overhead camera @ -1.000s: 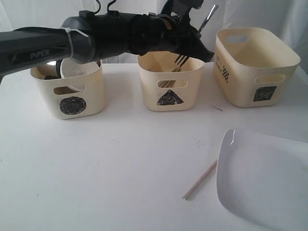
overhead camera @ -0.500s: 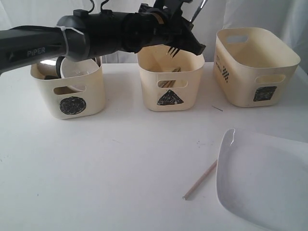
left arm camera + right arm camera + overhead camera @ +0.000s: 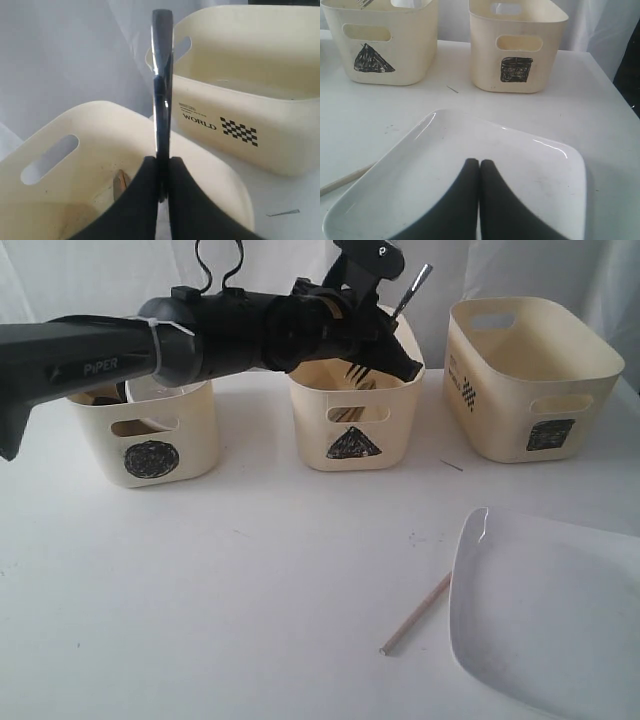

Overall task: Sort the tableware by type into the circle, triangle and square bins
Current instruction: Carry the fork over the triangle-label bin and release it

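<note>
Left gripper [image 3: 159,164] above the triangle bin [image 3: 350,420], jaws pressed onto the fork [image 3: 161,75] – the steel handle stands up between the fingers, and in the exterior view the tines hang beneath the gripper, level with the bin's rim.

Step in hand, as judged: dropping the fork into the triangle bin. It goes best if the tines are carried well below the rim before the jaws part; the fork should stay over the middle of the opening, away from the near wall, so that it slides down and does not tip out; the arm then lifts straight up, clear of the rim.

Containers:
- The triangle bin lies directly under the left gripper; a brown, wood-like piece shows on its floor in the left wrist view, the rest being hidden.
- The square bin [image 3: 260,120] stands beyond that gripper and to its inner side; the part of its inside that shows holds nothing visible.
- The circle bin [image 3: 150,435] sits back along the left arm, near its elbow; its contents are mostly covered, with only a pale rim and a dark shape showing.

Right gripper [image 3: 479,165]: fingers closed together on nothing, hovering over the white square plate [image 3: 510,145], which lies on the table [image 3: 250,570]; one chopstick [image 3: 415,615] lies just beside the plate's edge – both unsorted.
</note>
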